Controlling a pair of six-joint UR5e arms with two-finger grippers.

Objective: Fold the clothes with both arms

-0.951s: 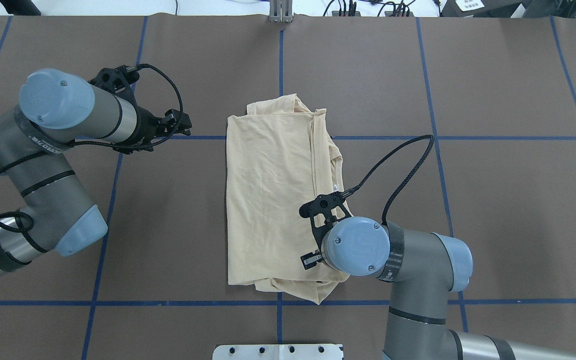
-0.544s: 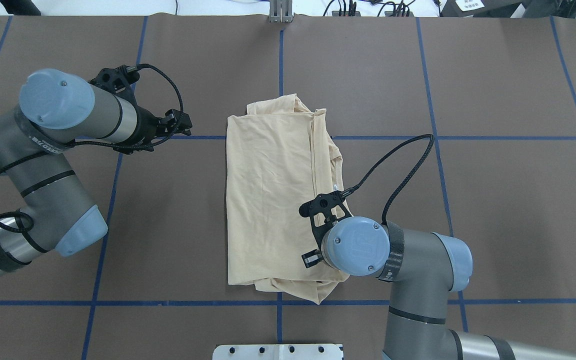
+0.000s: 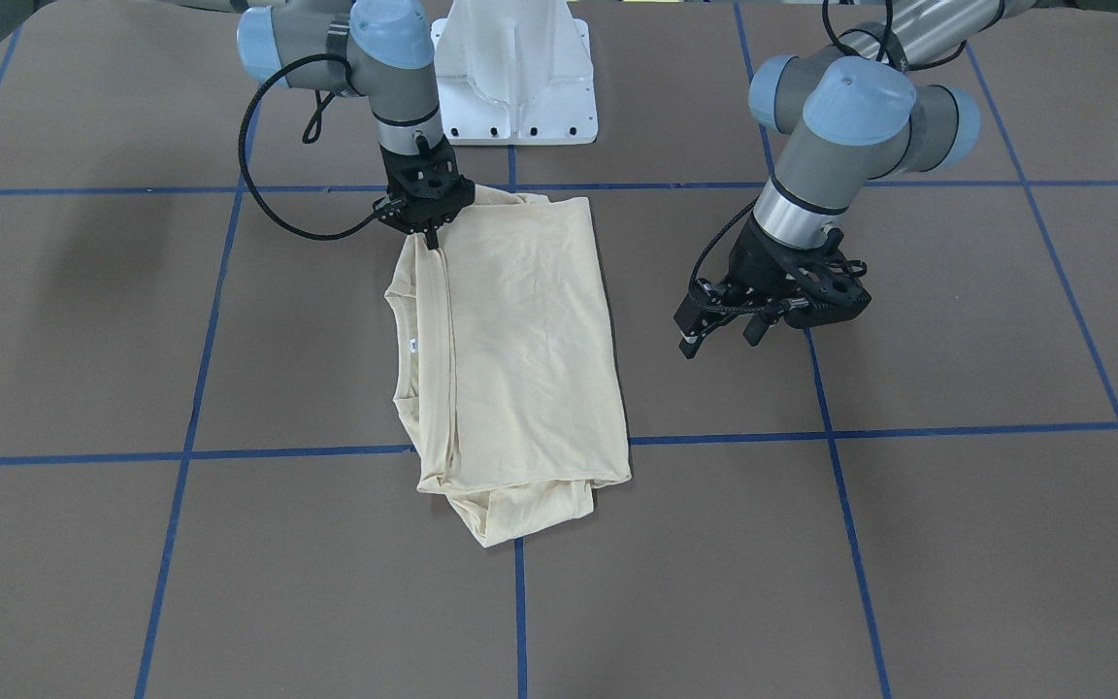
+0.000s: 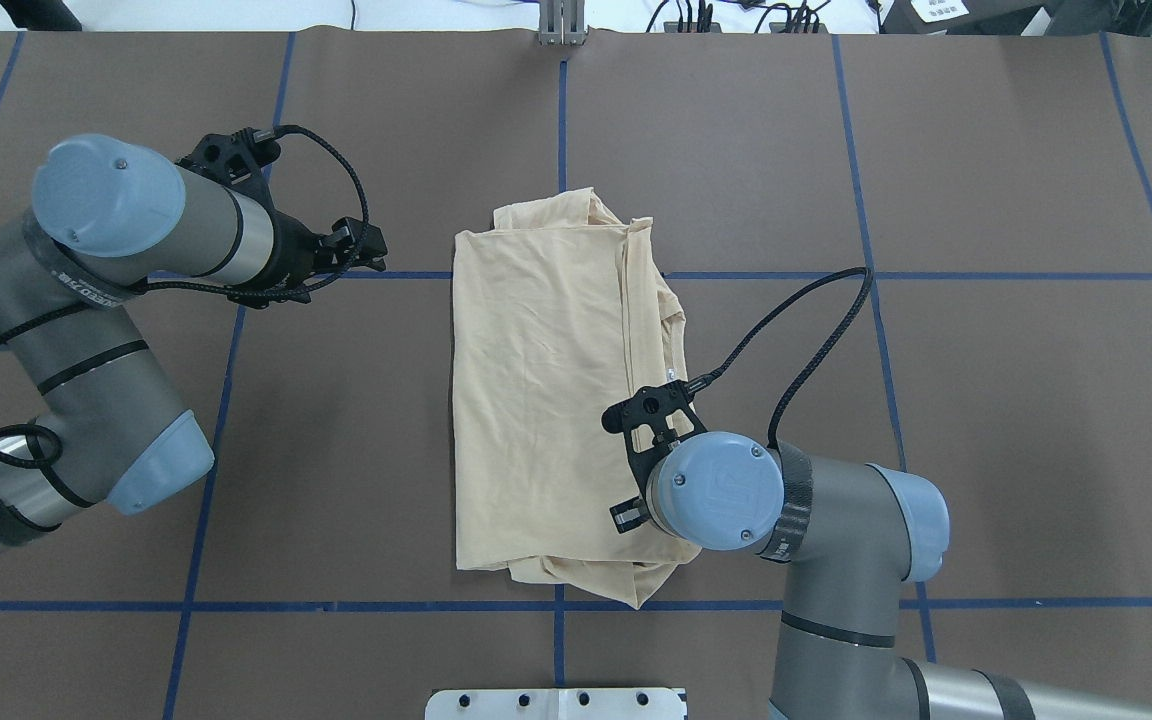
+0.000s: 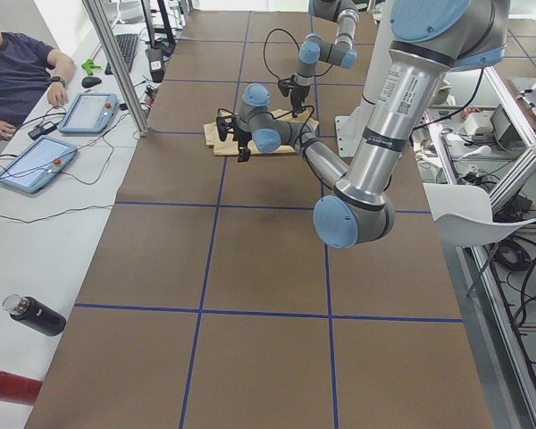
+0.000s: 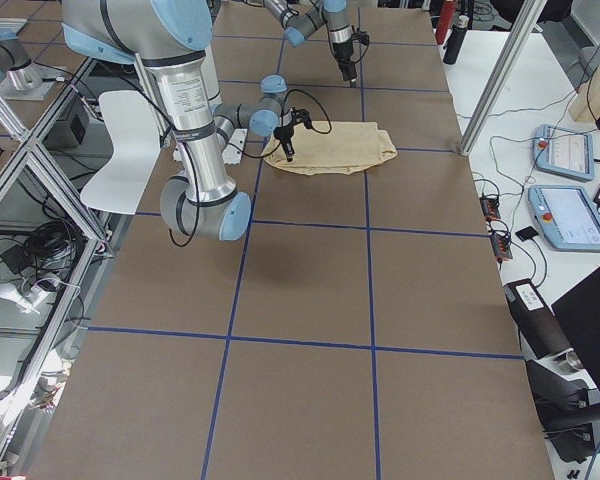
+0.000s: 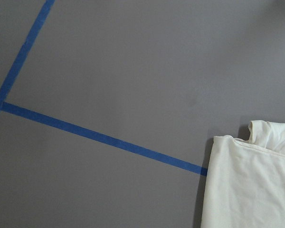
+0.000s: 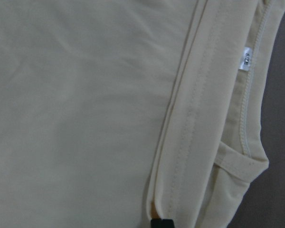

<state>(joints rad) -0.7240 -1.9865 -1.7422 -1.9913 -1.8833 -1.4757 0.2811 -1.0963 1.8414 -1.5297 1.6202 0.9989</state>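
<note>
A: T-shirt (image 4: 546, 400), where was it, any change?
B: Centre of the overhead frame, folded into a tall rectangle on the table (image 4: 986, 420). Print was hidden, with the neck label (image 8: 246, 59) near the shirt's right edge. It hadn't moved in the last second.
A: Arms?
B: Barely moved. Right gripper (image 3: 431, 236) stayed on the shirt's lower-right edge and its wrist drifted a hair right. Jaws looked closed, pinching the folded edge. Left arm (image 4: 86, 350) shifted slightly at the overhead's left. Left gripper (image 3: 722, 335) hung over bare table with jaws apart, holding nothing, well apart from the cloth.
A: Meaning?
B: Probably the grasp was just settled and the next fold hadn't begun. Only one side was held.
A: Surroundings, blockers?
B: Blue tape lines (image 4: 936, 275) and the white pedestal base (image 3: 515, 87) at top centre of the front view. Operator (image 5: 18, 71) and tablets (image 5: 89, 112) sat upper left in the left side view, off the mat. Only the right gripper was on the shirt. The bunched cloth (image 4: 596, 580) at its bottom edge could spoil a neat fold.
</note>
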